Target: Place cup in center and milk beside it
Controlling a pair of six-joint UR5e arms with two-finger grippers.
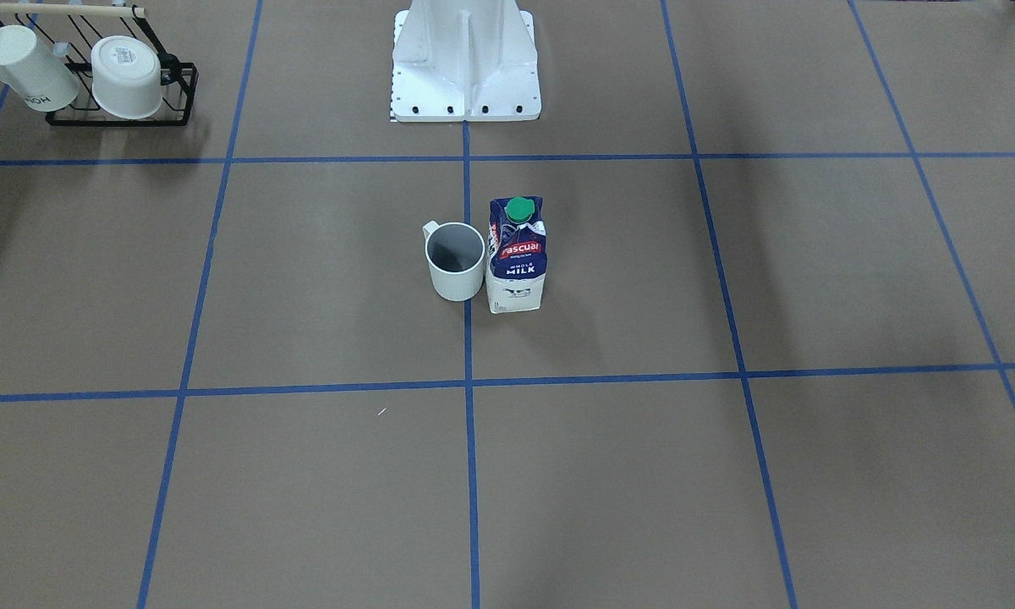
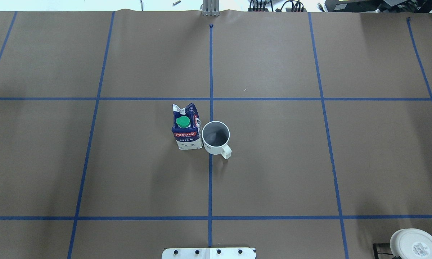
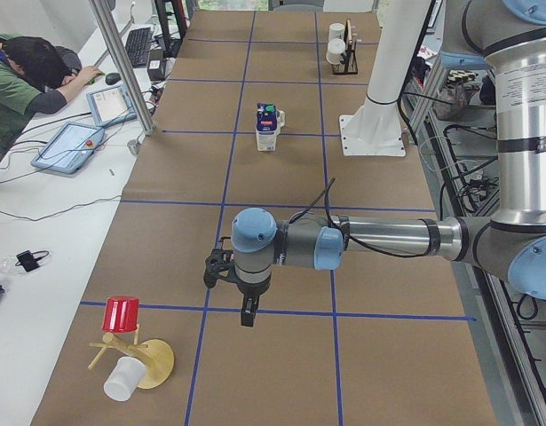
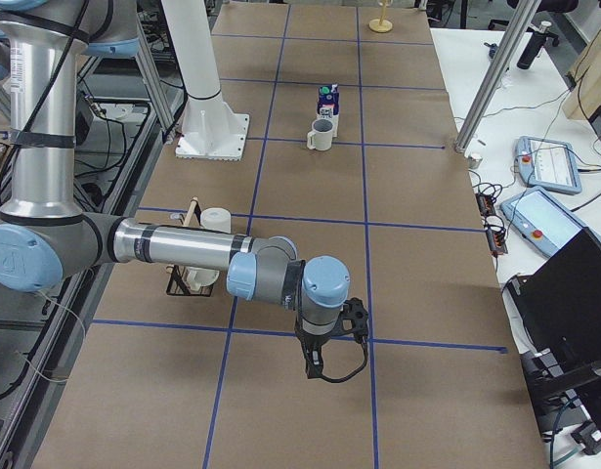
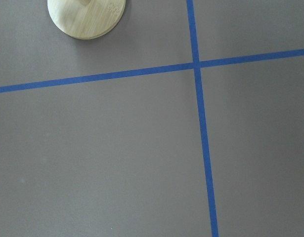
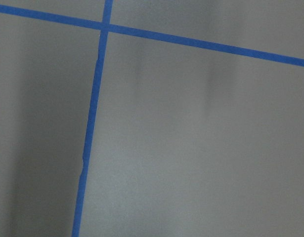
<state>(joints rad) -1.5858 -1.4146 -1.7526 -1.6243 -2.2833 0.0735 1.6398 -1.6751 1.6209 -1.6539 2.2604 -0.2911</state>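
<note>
the cup [image 2: 216, 137] stands upright on the table [image 2: 273, 162], well apart from every edge, the milk [image 2: 186, 131] just beside it toward the left edge. left jaws and right jaws: wide or narrow, cannot tell.

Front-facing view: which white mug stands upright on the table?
The plain mug beside the milk, mouth up; the lettered mug and the bottom-out mug lie tilted in the rack.

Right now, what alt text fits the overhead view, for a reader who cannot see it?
A white cup stands upright on the middle blue tape line of a brown table, with a milk carton upright close beside it, on the picture's left.
</note>
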